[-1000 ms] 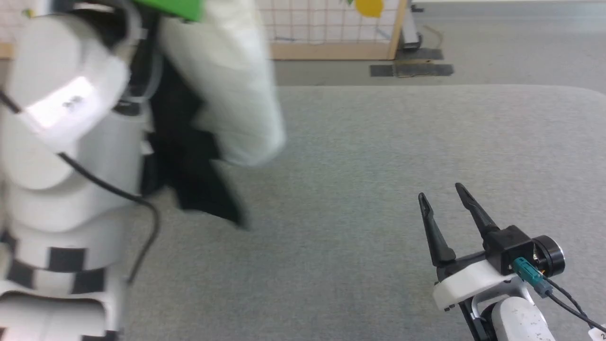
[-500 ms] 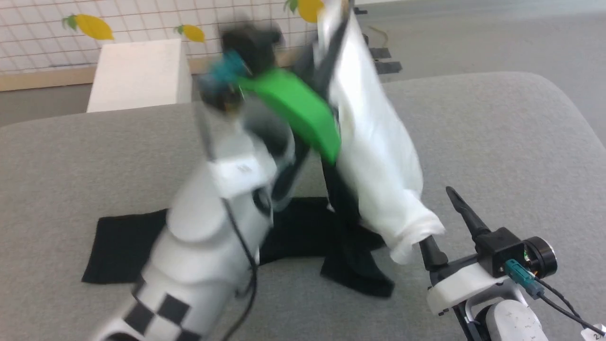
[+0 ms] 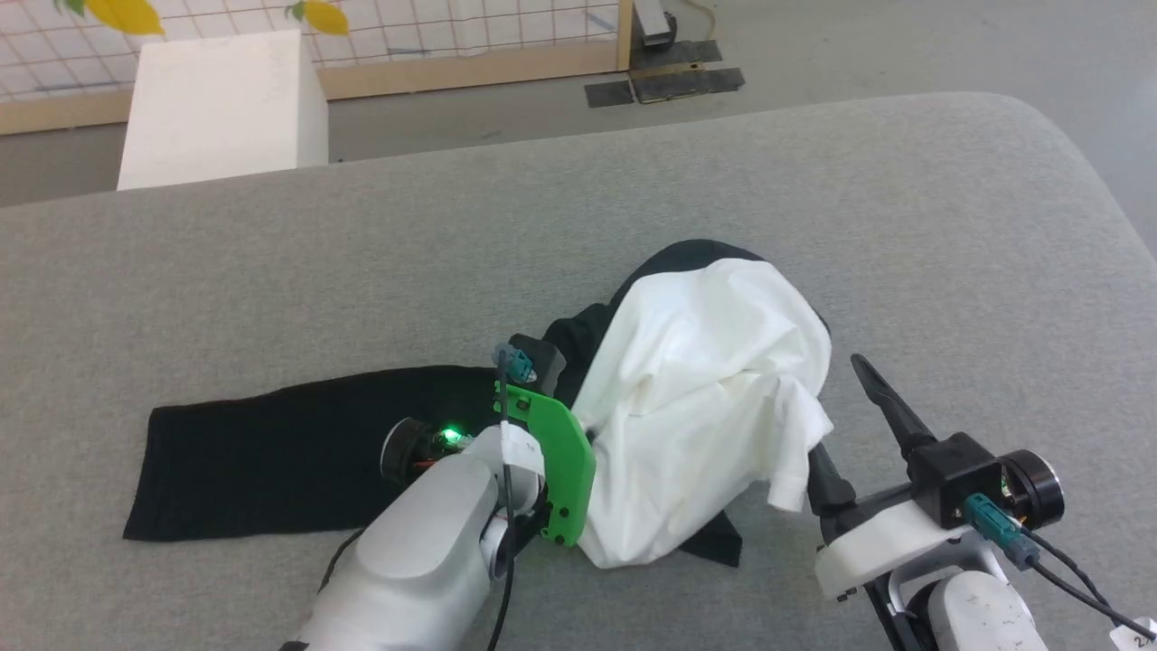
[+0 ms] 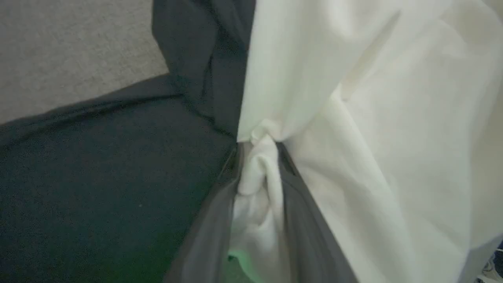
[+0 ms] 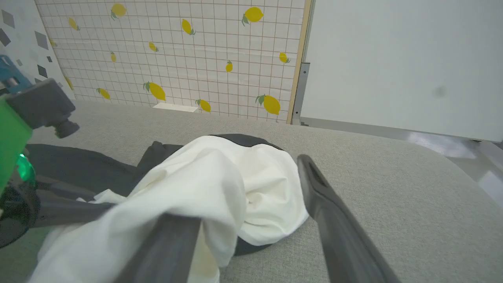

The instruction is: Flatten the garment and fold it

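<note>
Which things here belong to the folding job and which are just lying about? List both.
Job: the garment, bunched white over black; left gripper, cloth between its fingers; right gripper, open beside the heap; grey table.
Lying about: white box; lemon-print panel; dark floor mats.

The shirt point(image 3: 705, 398) lies heaped mid-way across the table point(image 3: 949, 226), with its white body bunched and one black sleeve point(image 3: 271, 452) flat toward 9 o'clock. My left gripper point(image 3: 583, 432) is buried in its 8 o'clock edge. My right gripper point(image 3: 841, 411), fingers spread, touches the hem at 4 o'clock. A white box point(image 3: 217, 108) stands at 11 o'clock.
</note>
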`<state>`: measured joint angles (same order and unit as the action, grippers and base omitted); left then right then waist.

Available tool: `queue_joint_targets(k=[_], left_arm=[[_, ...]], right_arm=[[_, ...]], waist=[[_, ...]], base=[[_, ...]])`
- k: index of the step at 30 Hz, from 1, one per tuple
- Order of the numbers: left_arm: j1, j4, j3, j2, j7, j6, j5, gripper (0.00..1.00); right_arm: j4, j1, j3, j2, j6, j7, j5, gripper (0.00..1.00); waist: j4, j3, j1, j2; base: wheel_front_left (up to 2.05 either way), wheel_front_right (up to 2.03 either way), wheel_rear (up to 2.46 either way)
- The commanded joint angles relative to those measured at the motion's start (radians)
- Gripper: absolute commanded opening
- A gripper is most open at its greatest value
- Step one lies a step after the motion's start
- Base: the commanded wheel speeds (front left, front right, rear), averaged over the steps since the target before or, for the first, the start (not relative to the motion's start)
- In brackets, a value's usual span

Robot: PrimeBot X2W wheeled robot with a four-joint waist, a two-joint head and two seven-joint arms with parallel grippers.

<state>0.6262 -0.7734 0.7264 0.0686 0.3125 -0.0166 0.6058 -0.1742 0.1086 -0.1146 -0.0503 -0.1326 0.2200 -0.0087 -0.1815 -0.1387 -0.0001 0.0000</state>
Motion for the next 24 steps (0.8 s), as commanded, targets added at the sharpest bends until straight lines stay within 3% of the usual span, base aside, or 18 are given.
queue_joint_targets(k=[1, 8, 15, 20, 24], left_arm=[[-0.011, -0.013, 0.0, 0.007, -0.003, 0.009, 0.005, 1.0], [-0.028, 0.093, -0.094, 0.051, -0.225, 0.055, 0.024, 1.0], [-0.156, 0.327, -0.212, 0.166, -0.521, 0.137, 0.001, 1.0], [-0.308, 0.53, -0.341, 0.22, -0.572, 0.193, -0.017, 1.0], [-0.457, 0.706, -0.475, 0.221, -0.574, 0.215, -0.099, 1.0]], right_arm=[[0.005, 0.011, -0.002, 0.0, 0.002, 0.002, 0.003, 1.0], [0.012, 0.005, 0.008, 0.0, 0.002, -0.005, 0.0, 1.0], [0.031, -0.02, 0.021, 0.0, 0.002, -0.024, -0.008, 1.0], [0.049, -0.028, 0.022, 0.0, 0.002, -0.041, -0.014, 1.0], [0.058, -0.034, 0.013, 0.0, 0.002, -0.06, -0.015, 1.0]], waist=[[0.015, -0.002, 0.0001, 0.0], [0.06, 0.027, 0.0001, 0.0], [0.117, 0.064, 0.0001, 0.0], [0.155, 0.079, 0.0001, 0.0], [0.18, 0.084, 0.0001, 0.0]], base=[[0.0, 0.0, 0.0], [0.0, 0.0, 0.0], [0.0, 0.0, 0.0], [0.0, 0.0, 0.0], [0.0, 0.0, 0.0]])
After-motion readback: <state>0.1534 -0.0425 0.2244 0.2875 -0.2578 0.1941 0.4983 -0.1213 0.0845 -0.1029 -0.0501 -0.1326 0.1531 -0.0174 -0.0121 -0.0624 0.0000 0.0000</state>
